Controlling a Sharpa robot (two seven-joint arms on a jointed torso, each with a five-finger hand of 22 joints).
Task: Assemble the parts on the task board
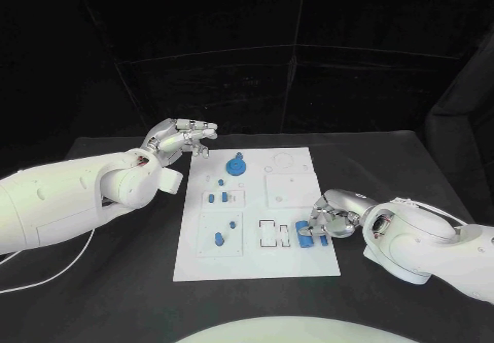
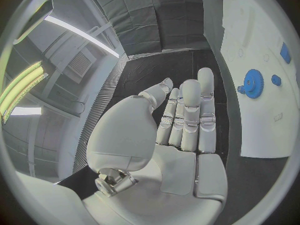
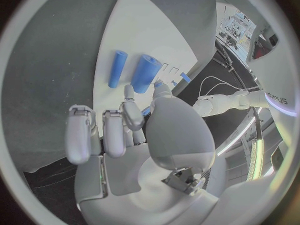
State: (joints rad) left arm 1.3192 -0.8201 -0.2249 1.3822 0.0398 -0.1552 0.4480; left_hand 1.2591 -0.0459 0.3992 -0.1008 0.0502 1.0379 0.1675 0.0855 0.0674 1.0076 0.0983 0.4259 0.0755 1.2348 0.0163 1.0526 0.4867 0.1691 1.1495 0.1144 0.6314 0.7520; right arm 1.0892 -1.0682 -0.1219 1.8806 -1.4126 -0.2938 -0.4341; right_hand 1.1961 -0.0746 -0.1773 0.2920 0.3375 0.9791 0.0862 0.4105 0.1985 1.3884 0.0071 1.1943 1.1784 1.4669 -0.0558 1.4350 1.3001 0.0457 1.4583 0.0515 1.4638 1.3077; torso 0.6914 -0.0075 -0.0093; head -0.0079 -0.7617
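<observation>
The white task board [image 1: 293,257] lies mid-table with a blue gear [image 1: 237,167] [image 2: 253,82] near its far edge and several small blue parts [image 1: 219,238] on its left half. A thick blue cylinder [image 1: 307,238] [image 3: 145,72] and a thin blue cylinder [image 1: 323,241] [image 3: 117,68] lie side by side on the board's right part. My right hand [image 1: 330,218] [image 3: 134,130] sits at the thick cylinder's end, thumb and a finger close to it but not yet gripping it. My left hand [image 1: 181,136] [image 2: 181,120] hovers off the board's far left corner, fingers straight and holding nothing.
Rectangular slots [image 1: 270,234] lie just left of the cylinders, and a raised square plate [image 1: 288,189] lies beyond them. Black table [image 1: 123,286] surrounds the board. A white cable [image 1: 51,275] trails at the near left.
</observation>
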